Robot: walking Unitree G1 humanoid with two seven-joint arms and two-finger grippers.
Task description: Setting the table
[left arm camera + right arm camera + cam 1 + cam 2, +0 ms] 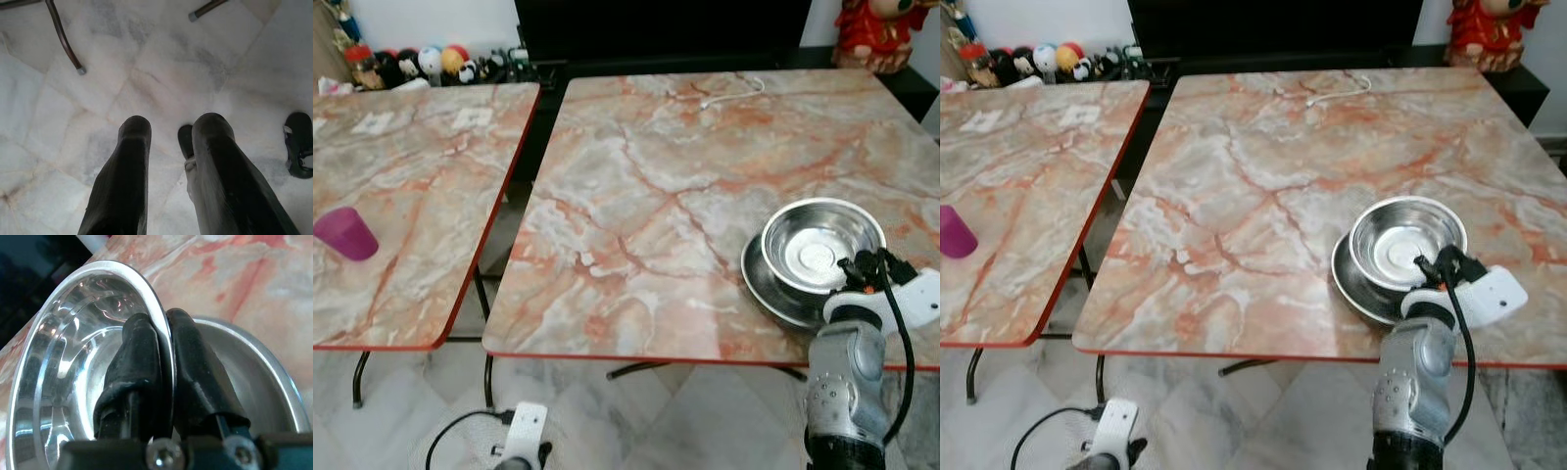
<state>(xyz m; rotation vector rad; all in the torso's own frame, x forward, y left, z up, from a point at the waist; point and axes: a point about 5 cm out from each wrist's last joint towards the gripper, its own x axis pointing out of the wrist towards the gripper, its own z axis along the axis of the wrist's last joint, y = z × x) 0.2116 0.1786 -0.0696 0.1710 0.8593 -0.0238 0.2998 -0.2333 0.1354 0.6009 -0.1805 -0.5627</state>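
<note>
One steel bowl is pinched at its rim by the right end effector, above a plate on the marble-patterned tabletop.

The right end effector is seen closed on the near rim of the steel bowl, one black finger inside the wall and one outside. The bowl is held above a steel plate, which lies near the front right edge of the tabletop. A white cable is laid at the far side of that tabletop. A purple cup is stood on a second tabletop to the left, across a gap. The left end effector is hung low over the pale tiled floor, its two fingers held apart with nothing between them.
</note>
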